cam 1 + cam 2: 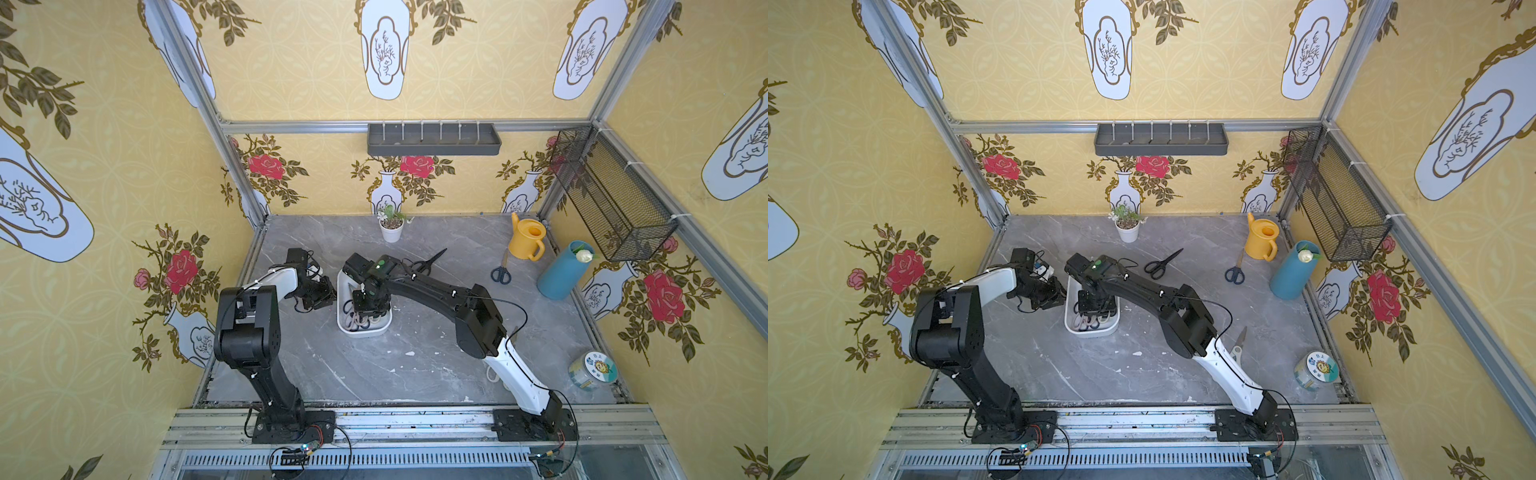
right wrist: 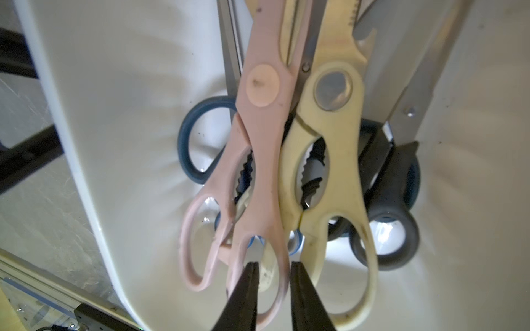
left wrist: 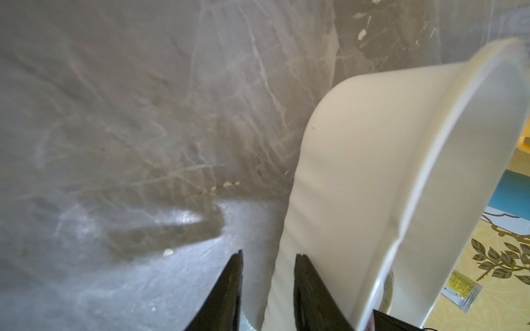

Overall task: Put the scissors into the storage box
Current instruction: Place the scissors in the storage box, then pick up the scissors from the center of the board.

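Observation:
The white storage box [image 1: 365, 332] [image 1: 1092, 331] lies mid-table and holds several scissors. In the right wrist view the pale-pink pair [image 2: 258, 143] and cream shears [image 2: 335, 137] lie on top of navy [image 2: 186, 143] and dark grey handles [image 2: 401, 229]. My right gripper [image 2: 274, 263] hangs over the box, open, its tips astride one pink handle loop. My left gripper [image 3: 268, 255] [image 1: 328, 293] is open beside the box's outer wall [image 3: 372, 143], with table showing between its jaws. Black scissors [image 1: 430, 262], navy scissors [image 1: 501, 272] and a cream-handled pair [image 1: 1237, 345], half hidden by my right arm, lie on the table.
A potted plant [image 1: 391, 228] stands at the back. A yellow watering can [image 1: 527, 240], a blue vase [image 1: 563, 270] and a round tin [image 1: 592, 370] line the right edge. A dark grey tray [image 1: 432, 141] and a black mesh basket [image 1: 611, 195] hang on the walls.

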Action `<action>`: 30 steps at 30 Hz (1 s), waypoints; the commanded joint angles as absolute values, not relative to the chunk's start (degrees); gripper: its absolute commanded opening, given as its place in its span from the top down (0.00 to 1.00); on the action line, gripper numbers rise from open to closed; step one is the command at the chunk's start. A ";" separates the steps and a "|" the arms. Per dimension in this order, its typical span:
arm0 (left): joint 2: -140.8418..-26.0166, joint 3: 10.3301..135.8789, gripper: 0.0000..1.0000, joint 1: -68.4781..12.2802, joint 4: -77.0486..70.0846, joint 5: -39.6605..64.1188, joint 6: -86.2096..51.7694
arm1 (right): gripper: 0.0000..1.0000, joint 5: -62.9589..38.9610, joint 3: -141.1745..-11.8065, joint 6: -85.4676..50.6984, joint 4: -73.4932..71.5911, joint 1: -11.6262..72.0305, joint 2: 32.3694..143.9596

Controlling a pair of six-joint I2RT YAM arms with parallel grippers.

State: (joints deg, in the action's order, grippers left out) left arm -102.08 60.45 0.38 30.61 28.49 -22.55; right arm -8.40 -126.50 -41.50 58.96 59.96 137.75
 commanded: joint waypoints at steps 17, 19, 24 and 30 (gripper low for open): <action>-82.49 58.34 0.58 -0.16 40.04 23.20 -12.87 | 0.61 13.70 -85.88 -64.53 68.27 52.79 90.25; -79.93 57.90 0.58 -0.87 41.63 23.21 -11.73 | 0.60 14.33 -78.49 -71.58 72.72 52.56 84.02; -75.07 56.72 0.58 -4.73 44.09 22.19 -10.64 | 0.57 12.44 -62.91 -81.87 70.58 51.74 71.16; -73.03 56.09 0.58 -7.38 43.48 19.65 -9.57 | 0.57 7.28 -61.03 -56.34 56.55 29.00 75.32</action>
